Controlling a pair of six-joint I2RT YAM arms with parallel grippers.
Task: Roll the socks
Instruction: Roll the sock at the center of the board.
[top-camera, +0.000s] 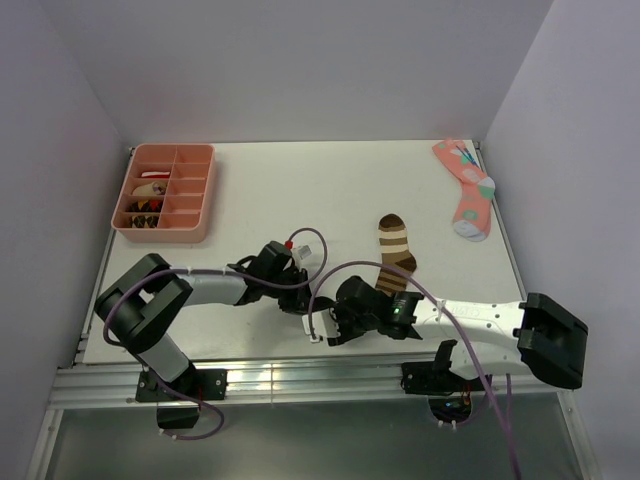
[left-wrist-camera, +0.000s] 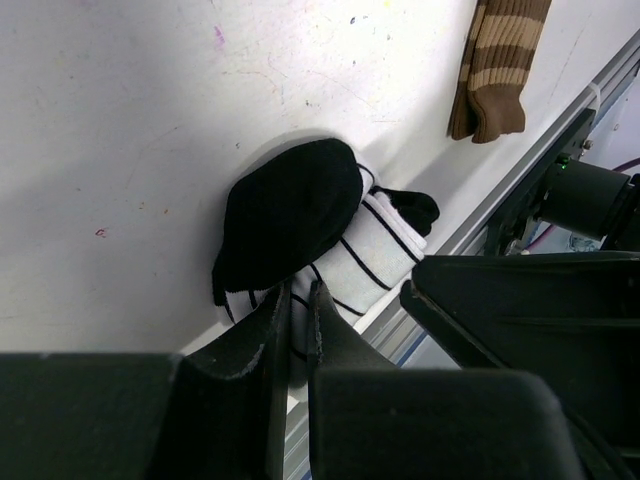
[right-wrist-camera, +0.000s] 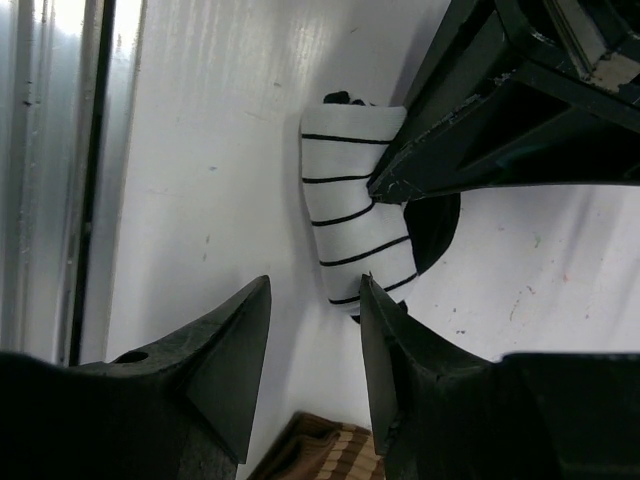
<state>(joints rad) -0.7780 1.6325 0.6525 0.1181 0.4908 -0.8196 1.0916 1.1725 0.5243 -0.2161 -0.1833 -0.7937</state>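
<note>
The small white sock with thin black stripes (left-wrist-camera: 385, 245) lies bundled near the table's front edge, and its black cuff (left-wrist-camera: 290, 215) is folded over one end. My left gripper (left-wrist-camera: 300, 292) is shut on a fold of its white fabric. In the right wrist view the same sock (right-wrist-camera: 355, 205) lies just ahead of my right gripper (right-wrist-camera: 315, 285), which is open, one fingertip beside the roll's end. The brown-and-tan striped sock (top-camera: 397, 255) lies flat behind the right gripper (top-camera: 332, 322), apart from both grippers. In the top view the arms mostly hide the white sock (top-camera: 314, 324).
A pink sock with coloured dots (top-camera: 468, 190) lies at the far right corner. A pink compartment tray (top-camera: 165, 190) holding small items stands at the far left. The metal rail of the table's front edge (left-wrist-camera: 470, 225) runs right beside the white sock.
</note>
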